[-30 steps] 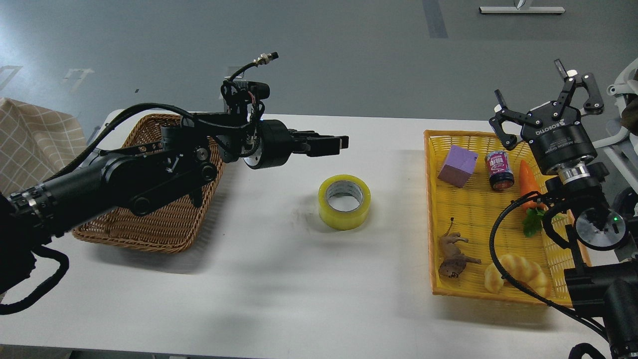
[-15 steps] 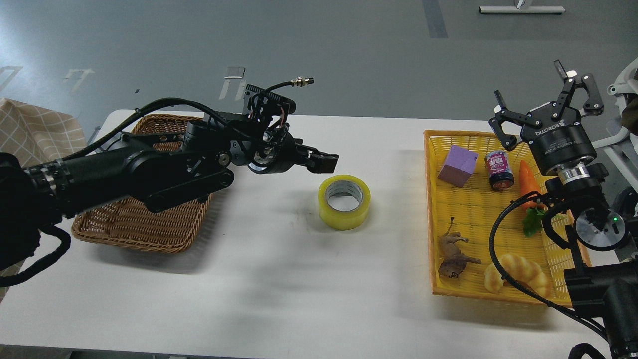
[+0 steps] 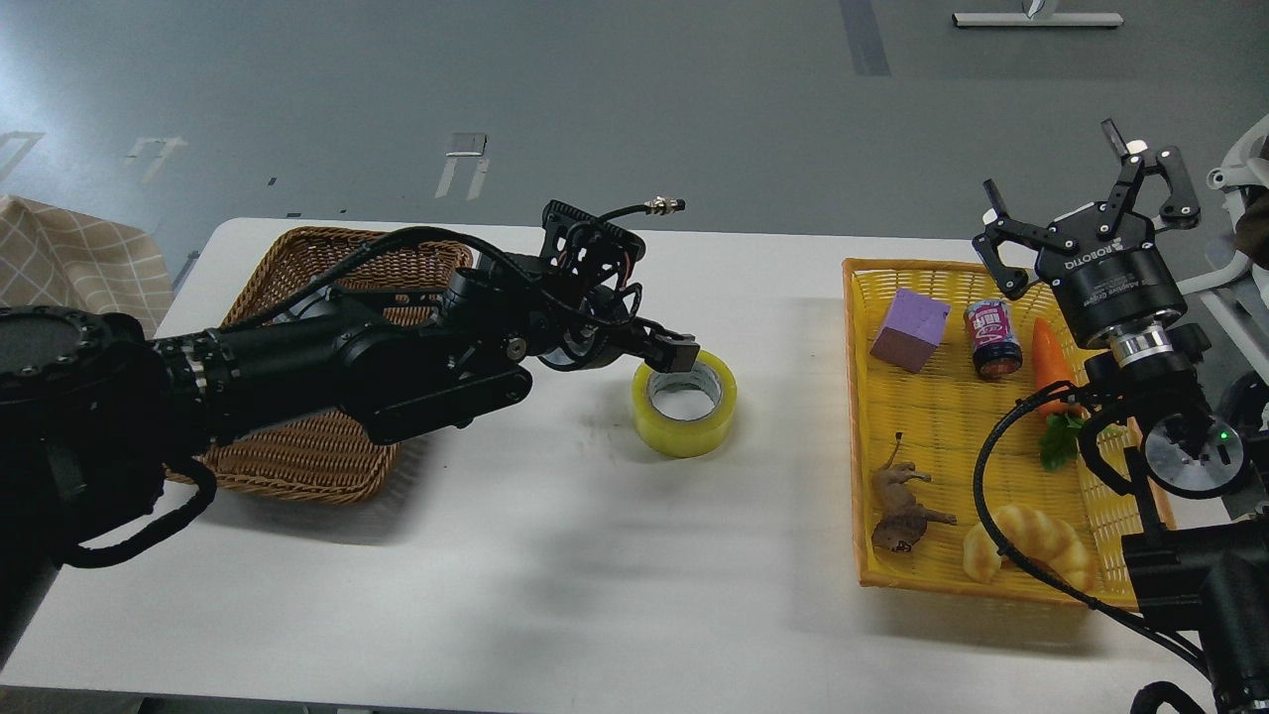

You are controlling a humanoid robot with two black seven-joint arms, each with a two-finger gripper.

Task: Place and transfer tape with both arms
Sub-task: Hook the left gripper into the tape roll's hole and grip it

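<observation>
The tape (image 3: 684, 434), a wide yellow roll with a grey-white core, lies flat on the white table (image 3: 595, 555) near the middle. My left arm reaches in from the left, and my left gripper (image 3: 679, 350) is tipped down at the roll's upper left rim, touching or just above it. Its fingers look dark and overlap, so I cannot tell how far apart they are. My right gripper (image 3: 1056, 174) is open and empty, held up above the far end of the yellow tray (image 3: 952, 416), well to the right of the tape.
A brown wicker basket (image 3: 297, 451) stands at the left, partly under my left arm. The yellow tray holds a purple cube (image 3: 910, 329), a can (image 3: 993, 339), a carrot (image 3: 1051, 362), a toy animal (image 3: 902, 508) and a croissant toy (image 3: 1031, 540). A checked cloth (image 3: 59, 268) lies far left.
My left gripper has moved right and down, from above the table left of the tape to the roll's upper left rim. The tape and the right arm have not moved.
</observation>
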